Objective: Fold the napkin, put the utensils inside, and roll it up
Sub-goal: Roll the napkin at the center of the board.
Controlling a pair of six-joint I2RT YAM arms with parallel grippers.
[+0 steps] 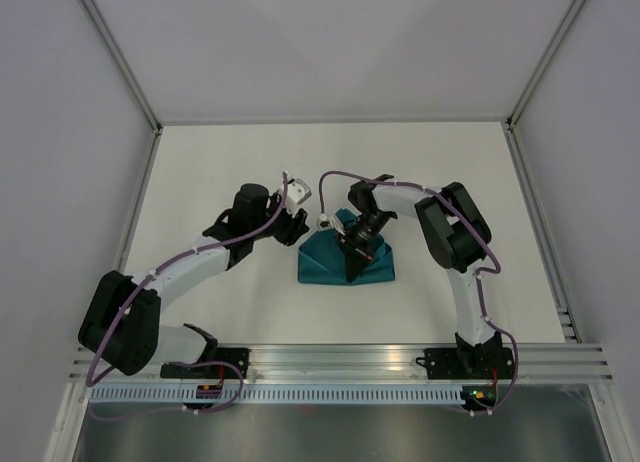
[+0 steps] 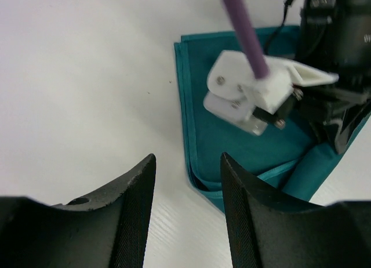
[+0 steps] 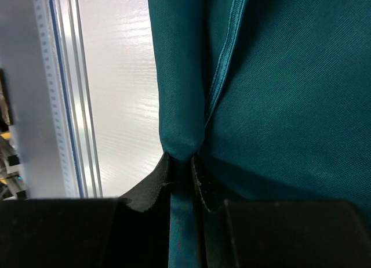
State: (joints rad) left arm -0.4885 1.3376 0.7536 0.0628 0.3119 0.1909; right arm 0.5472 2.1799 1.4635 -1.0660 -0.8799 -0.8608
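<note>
The teal napkin [image 1: 322, 262] lies folded at the table's middle, with a rolled part along its near edge. My right gripper [image 1: 357, 248] is over the napkin and shut on a rolled fold of it [image 3: 181, 129]. My left gripper [image 1: 297, 225] is open and empty, just left of the napkin's far left corner; its fingers [image 2: 243, 198] straddle bare table beside the napkin's folded edge [image 2: 200, 181]. The dark blue utensil is hidden.
The right arm's white wrist camera mount [image 2: 249, 91] and purple cable [image 2: 243, 24] hang over the napkin. A metal rail [image 1: 340, 362] runs along the table's near edge, also in the right wrist view [image 3: 64, 94]. White walls enclose the table.
</note>
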